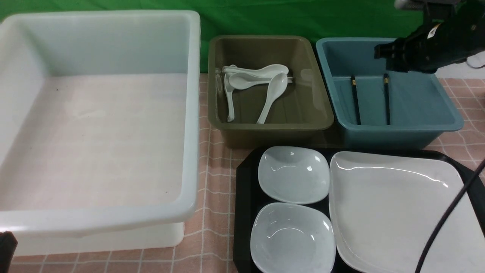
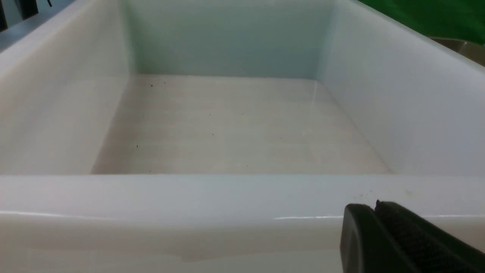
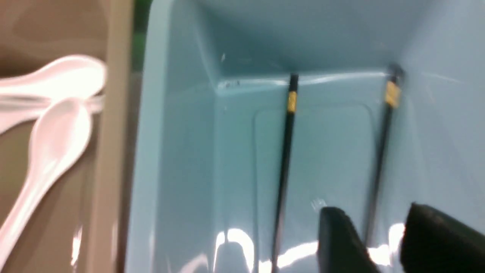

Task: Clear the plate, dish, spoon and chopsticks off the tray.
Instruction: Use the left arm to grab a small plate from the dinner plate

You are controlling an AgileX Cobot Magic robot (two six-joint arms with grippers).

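Pink checked cloth (image 1: 218,163) bears white tub (image 1: 193,113), olive tub (image 1: 265,127), blue tub (image 1: 398,127), tray (image 1: 244,189)

A: Right arm (image 1: 428,47), casing?
B: Black moulded housing with a slight sheen and a small white sticker (image 1: 433,33) carrying an orange mark.
A: Cabling?
B: One thin black cable (image 1: 451,208).
A: Left jaws?
B: Black, with one smooth rounded tip and one fine grid-textured pad (image 2: 420,242).
A: Right jaws?
B: Plain black with blunt tips. They are blurred, so the surface detail can't be read.
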